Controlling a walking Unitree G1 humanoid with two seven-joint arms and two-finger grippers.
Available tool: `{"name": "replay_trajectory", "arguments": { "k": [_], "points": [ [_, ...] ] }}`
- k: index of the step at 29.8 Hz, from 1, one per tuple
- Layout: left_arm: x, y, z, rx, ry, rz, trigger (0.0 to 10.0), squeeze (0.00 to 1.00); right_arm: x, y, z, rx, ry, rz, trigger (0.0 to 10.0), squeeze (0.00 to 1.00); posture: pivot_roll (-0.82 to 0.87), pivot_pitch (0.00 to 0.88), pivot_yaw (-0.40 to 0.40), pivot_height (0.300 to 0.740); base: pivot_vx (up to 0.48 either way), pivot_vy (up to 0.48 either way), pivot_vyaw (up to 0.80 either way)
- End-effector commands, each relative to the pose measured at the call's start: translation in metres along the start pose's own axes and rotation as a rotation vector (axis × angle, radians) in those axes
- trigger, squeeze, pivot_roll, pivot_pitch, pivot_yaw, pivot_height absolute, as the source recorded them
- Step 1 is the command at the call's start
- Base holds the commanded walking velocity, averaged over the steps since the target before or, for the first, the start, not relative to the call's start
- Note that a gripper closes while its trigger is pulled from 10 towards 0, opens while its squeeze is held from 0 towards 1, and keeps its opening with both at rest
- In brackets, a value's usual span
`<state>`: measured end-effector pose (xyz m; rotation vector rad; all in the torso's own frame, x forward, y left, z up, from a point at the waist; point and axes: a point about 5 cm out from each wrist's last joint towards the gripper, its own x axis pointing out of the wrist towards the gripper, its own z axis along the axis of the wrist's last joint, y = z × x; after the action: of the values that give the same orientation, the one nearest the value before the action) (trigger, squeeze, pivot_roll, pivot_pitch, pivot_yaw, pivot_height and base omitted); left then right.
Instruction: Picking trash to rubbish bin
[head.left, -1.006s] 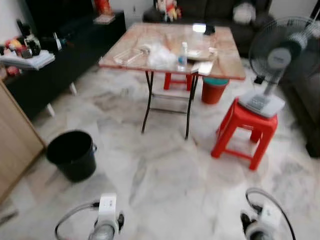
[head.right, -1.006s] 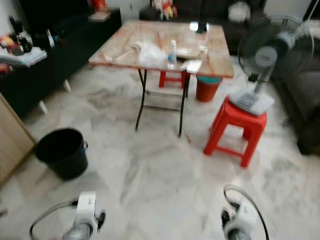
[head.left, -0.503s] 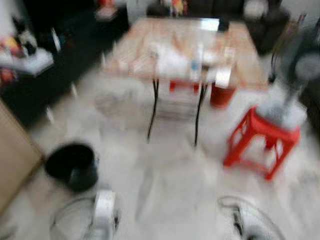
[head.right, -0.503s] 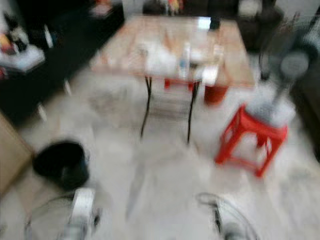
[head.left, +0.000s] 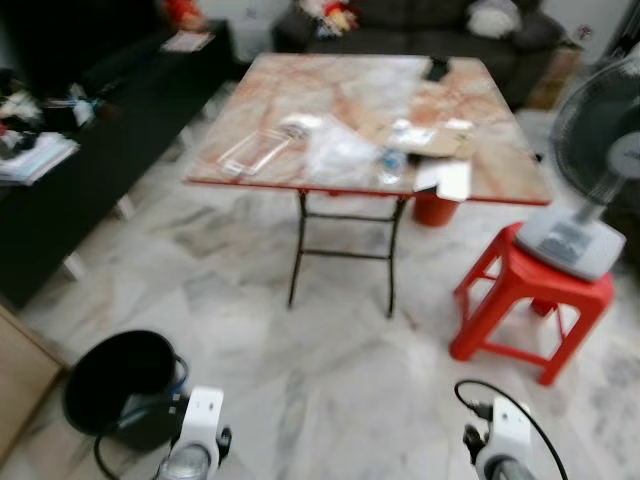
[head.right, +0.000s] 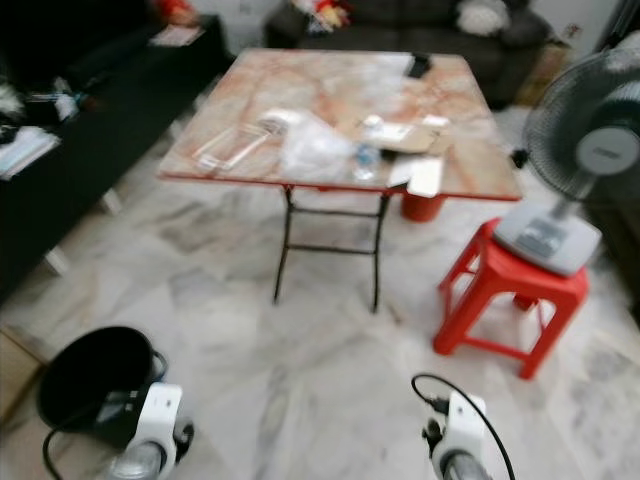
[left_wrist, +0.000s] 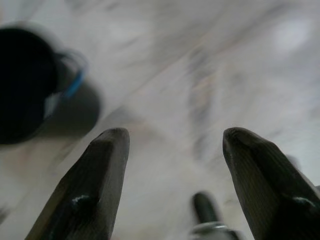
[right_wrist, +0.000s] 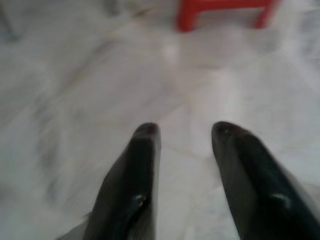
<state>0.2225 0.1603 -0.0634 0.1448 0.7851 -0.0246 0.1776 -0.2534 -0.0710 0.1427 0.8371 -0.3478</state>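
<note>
Marble-topped folding table stands ahead on pale floor. Trash on it: clear plastic bag, small bottle, clear tray. Black bin sits on floor at near left. Left gripper: fingers spread, empty, above floor near bin. Right gripper: fingers parted, empty, over floor near red stool carrying a fan.

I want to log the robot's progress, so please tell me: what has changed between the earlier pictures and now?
Only the camera view has shifted: the folding table now shows more from above, and the black bin sits lower, nearer the left hand. Nothing on the table was moved, taken or let go. The plastic bag, small bottle, and the fan on the red stool stay put. Both hands, left and right, hang open and empty.
</note>
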Motion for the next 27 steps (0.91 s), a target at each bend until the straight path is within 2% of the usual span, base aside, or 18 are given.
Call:
{"name": "replay_trajectory", "arguments": {
  "k": [1,27],
  "points": [
    [-0.001,0.011,-0.005,0.018,0.013,0.024,10.0,0.0,0.002,0.01,0.01,0.018,-0.036,0.025,10.0,0.0,-0.07,0.009,-0.013,0.74,0.461,0.0,0.0],
    [-0.001,0.011,-0.006,0.034,0.017,0.012,10.0,0.0,0.0,0.016,-0.004,0.032,0.005,0.022,10.0,0.0,-0.06,0.0,-0.01,0.74,0.454,0.0,0.0]
  ]
}}
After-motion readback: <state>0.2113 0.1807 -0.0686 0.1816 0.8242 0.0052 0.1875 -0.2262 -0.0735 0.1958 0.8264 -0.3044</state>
